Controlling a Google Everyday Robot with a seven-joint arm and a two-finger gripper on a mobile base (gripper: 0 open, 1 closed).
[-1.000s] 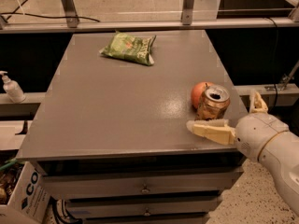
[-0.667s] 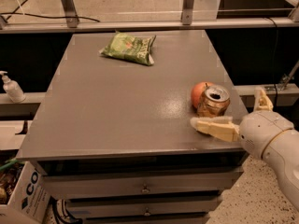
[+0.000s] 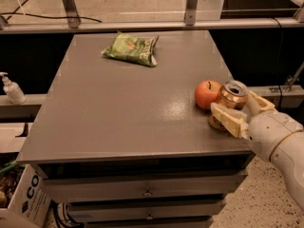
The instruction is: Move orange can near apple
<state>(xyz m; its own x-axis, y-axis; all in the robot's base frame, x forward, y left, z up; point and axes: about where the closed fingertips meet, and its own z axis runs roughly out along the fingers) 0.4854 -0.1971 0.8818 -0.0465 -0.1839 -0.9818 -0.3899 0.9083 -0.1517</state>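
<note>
Front edge: grey table (image 3: 118, 122) over two drawers (image 3: 147, 192); cardboard box (image 3: 26, 198) on the floor at 7 o'clock.

Gripper (image 3: 231, 107) enters from the right and sits over the table's 4 o'clock corner. It is closing round the orange can (image 3: 233, 93): one finger (image 3: 227, 118) crosses the can's near side low down, the other is at its far-right side. This low, side-on hold will probably keep the can upright while it travels. The can's base shows below the near finger, but contact with the table cannot be confirmed.

Apple (image 3: 207, 95) sits at 10 o'clock of the can, just beside it, stem up; whether they touch is unclear. Judgement: the "near apple" condition looks met. What remains is to finish closing, set the can down and open without nudging the apple, which could roll.

Green snack bag (image 3: 131, 49) lies at 11 o'clock of the table, well apart. Pump bottle (image 3: 12, 89) stands on the ledge at 9 o'clock, off the table
</note>
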